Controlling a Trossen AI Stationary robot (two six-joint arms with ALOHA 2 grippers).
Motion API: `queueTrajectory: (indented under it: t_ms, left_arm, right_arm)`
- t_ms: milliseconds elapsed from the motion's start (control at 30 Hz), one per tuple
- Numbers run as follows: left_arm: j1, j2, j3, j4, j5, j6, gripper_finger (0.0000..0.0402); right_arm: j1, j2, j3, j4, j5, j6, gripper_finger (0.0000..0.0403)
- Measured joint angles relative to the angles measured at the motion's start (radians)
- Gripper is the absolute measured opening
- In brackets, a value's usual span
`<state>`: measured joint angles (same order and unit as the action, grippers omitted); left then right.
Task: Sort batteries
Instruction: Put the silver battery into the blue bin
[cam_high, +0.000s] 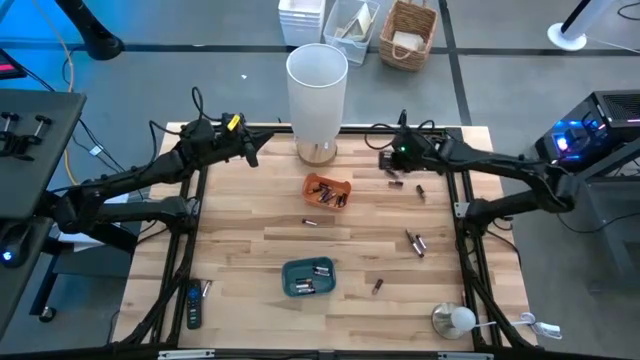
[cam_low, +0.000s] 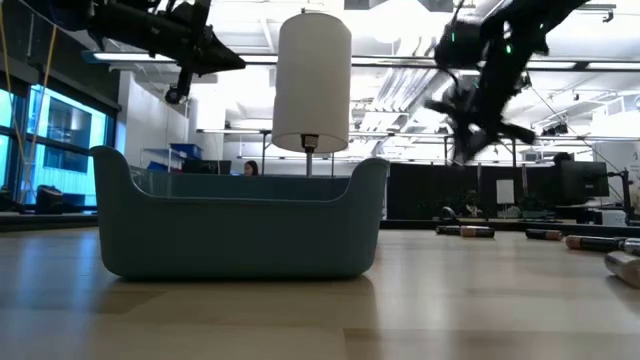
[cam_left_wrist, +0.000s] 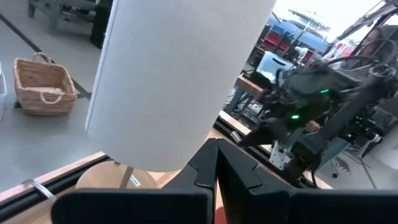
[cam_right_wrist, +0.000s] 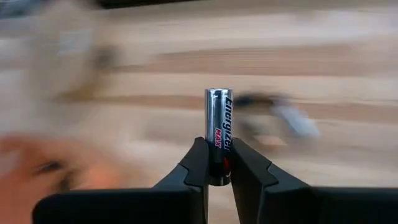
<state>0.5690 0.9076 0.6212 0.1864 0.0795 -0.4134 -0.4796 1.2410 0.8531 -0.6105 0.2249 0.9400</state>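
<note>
The right gripper (cam_right_wrist: 216, 163) pinches a silvery battery (cam_right_wrist: 218, 134) above the table's (cam_high: 240, 245) far right edge, while the left gripper (cam_left_wrist: 216, 163), pressed together, hovers near the far left corner.

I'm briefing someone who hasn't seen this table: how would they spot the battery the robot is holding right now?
Start at the tall white lamp at the table's far edge, then look to its right, where the right gripper hangs above the wood. The battery stands upright, pinched between its fingers. Unlike the loose batteries lying on the table, it is lifted, silvery, with Energizer Max lettering.
</note>
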Motion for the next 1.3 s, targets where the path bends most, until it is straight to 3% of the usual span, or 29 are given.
queueTrajectory:
  t_ms: [133,333,500,633,800,1000,1300]
  left_arm:
    - [0.001,0.014,0.000,-0.003,0.000,0.005,0.0000]
    - [0.001,0.032,0.000,-0.011,0.007,-0.003,0.0000]
    - [0.001,0.038,0.000,-0.009,0.008,-0.020,0.0000]
    - [0.001,0.037,0.000,-0.009,0.008,-0.020,0.0000]
    - [0.001,0.037,0.000,-0.014,0.016,-0.014,0.0000]
    - [0.001,0.037,0.000,-0.041,0.016,0.006,0.0000]
    - [0.000,0.037,0.000,-0.084,0.016,0.006,0.0000]
  right_arm:
    - [0.121,-0.001,0.017,0.234,-0.133,-0.074,0.0033]
    - [0.364,0.117,0.017,0.554,-0.395,-0.137,0.0033]
    - [0.537,0.272,0.017,0.723,-0.568,-0.062,0.0033]
    - [0.646,0.384,0.020,0.860,-0.623,0.032,0.0033]
    - [0.716,0.511,0.133,0.852,-0.638,0.015,0.0033]
    - [0.720,0.636,0.324,0.671,-0.637,-0.076,0.0035]
    - [0.711,0.663,0.501,0.309,-0.539,-0.289,0.0162]
